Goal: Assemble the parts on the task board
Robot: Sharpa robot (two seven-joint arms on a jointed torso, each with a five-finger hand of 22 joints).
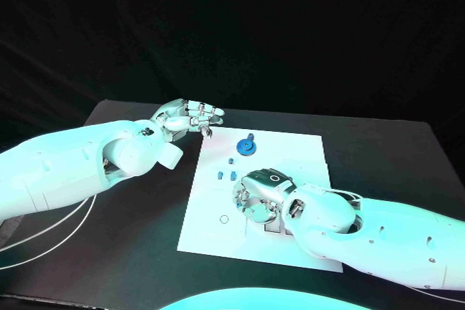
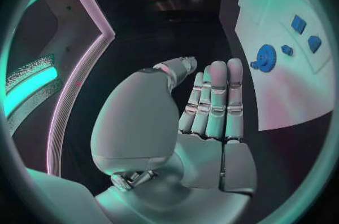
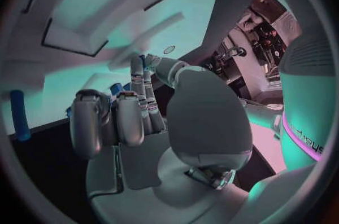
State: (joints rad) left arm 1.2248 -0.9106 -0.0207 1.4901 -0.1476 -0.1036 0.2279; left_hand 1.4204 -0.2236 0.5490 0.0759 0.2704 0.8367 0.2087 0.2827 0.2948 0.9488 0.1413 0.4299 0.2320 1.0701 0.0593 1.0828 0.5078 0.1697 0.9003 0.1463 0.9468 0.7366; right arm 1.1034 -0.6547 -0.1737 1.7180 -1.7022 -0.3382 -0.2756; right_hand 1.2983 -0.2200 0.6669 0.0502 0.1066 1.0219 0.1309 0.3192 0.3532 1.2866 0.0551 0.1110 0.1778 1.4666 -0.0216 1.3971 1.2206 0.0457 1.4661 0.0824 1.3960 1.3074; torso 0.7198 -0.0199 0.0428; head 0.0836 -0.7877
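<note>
The white task board lies mid-table. A blue gear sits near the board's far edge, with three small blue parts just in front of it. My right hand hovers over the board's middle with its fingers curled. Its thumb and a finger pinch a small blue part. A blue peg stands close by. My left hand hovers off the board's far left corner, fingers straight and together, holding nothing.
The black table surrounds the board, with bare room to the left and right. A small round hole marks the board's near left part. White cables trail beneath my left arm.
</note>
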